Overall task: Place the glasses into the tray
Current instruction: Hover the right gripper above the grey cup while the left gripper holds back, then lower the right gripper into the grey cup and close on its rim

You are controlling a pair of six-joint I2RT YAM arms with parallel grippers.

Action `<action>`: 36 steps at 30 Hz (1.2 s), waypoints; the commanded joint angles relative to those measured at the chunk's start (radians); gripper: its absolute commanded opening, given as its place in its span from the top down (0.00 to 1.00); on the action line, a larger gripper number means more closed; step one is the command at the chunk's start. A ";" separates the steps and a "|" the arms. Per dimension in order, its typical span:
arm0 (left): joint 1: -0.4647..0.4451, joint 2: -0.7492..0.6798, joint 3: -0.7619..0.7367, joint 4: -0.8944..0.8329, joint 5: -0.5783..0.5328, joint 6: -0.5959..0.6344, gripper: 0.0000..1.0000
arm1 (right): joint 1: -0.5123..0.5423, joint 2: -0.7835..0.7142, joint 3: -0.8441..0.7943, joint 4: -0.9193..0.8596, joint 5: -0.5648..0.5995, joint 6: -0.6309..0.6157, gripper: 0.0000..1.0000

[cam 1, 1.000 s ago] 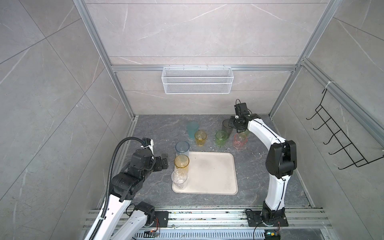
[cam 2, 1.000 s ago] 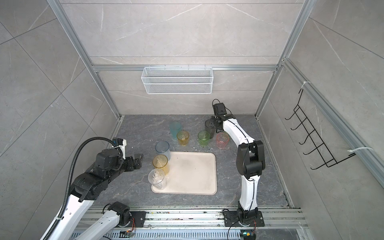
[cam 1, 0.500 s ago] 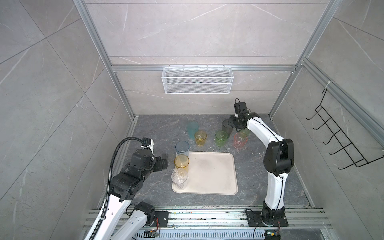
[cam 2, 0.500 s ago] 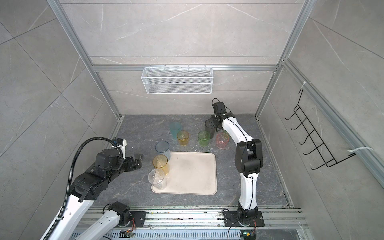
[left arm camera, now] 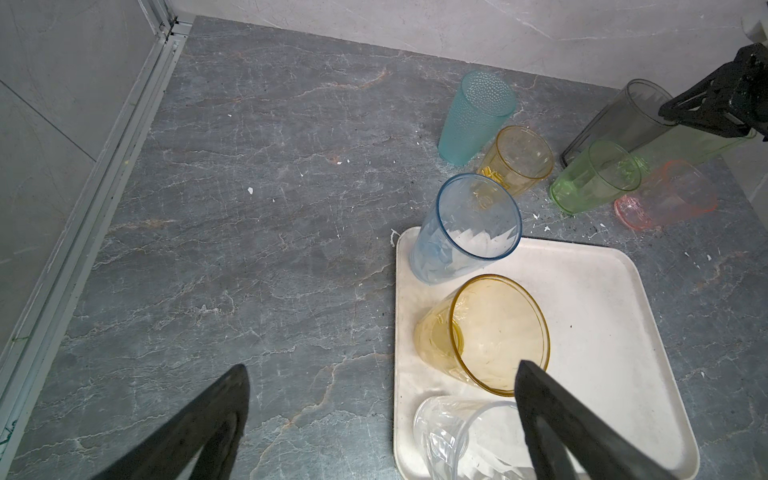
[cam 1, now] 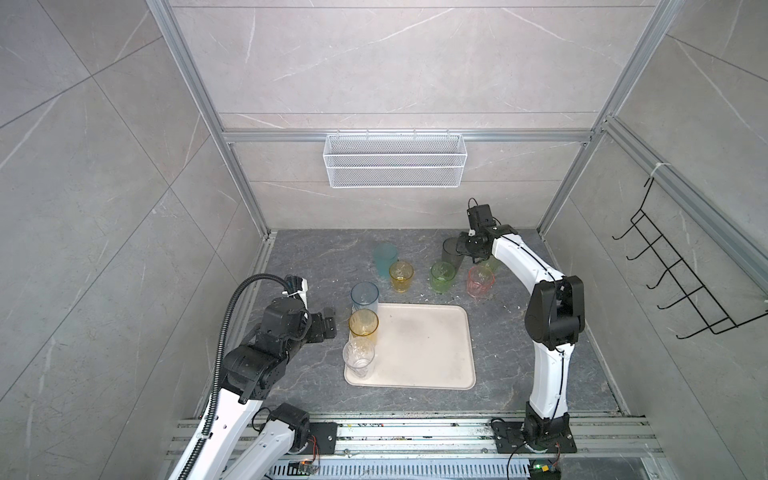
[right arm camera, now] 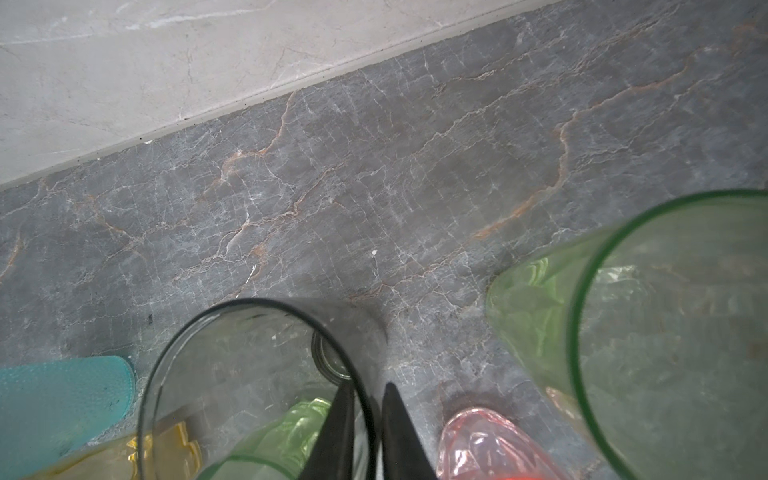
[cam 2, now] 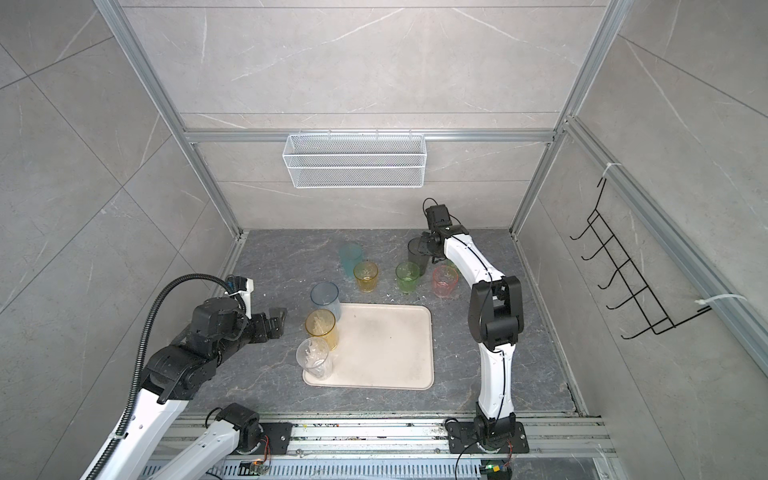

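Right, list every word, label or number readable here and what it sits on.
None can be read. The tray, the glasses and the wire-mesh basket show no print; any marking on the small circuit board at the near edge is too small to tell.

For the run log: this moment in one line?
right tool: pinching grey glass rim | left tool: open, empty | tray: blue glass, amber glass, clear glass

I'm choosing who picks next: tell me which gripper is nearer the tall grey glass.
Right. The right gripper is at the grey glass, jaws straddling its rim. The left gripper is far off, open, left of the tray.
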 commanded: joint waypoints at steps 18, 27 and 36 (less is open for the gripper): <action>0.006 -0.002 -0.003 0.031 0.029 0.011 0.00 | 0.013 -0.128 -0.033 -0.042 0.050 -0.018 1.00; 0.006 -0.008 -0.009 0.039 0.039 -0.002 0.00 | 0.059 -0.244 -0.047 -0.087 0.150 -0.061 1.00; 0.006 -0.020 -0.012 0.038 0.034 -0.005 0.00 | 0.120 -0.384 -0.064 -0.147 0.201 -0.084 1.00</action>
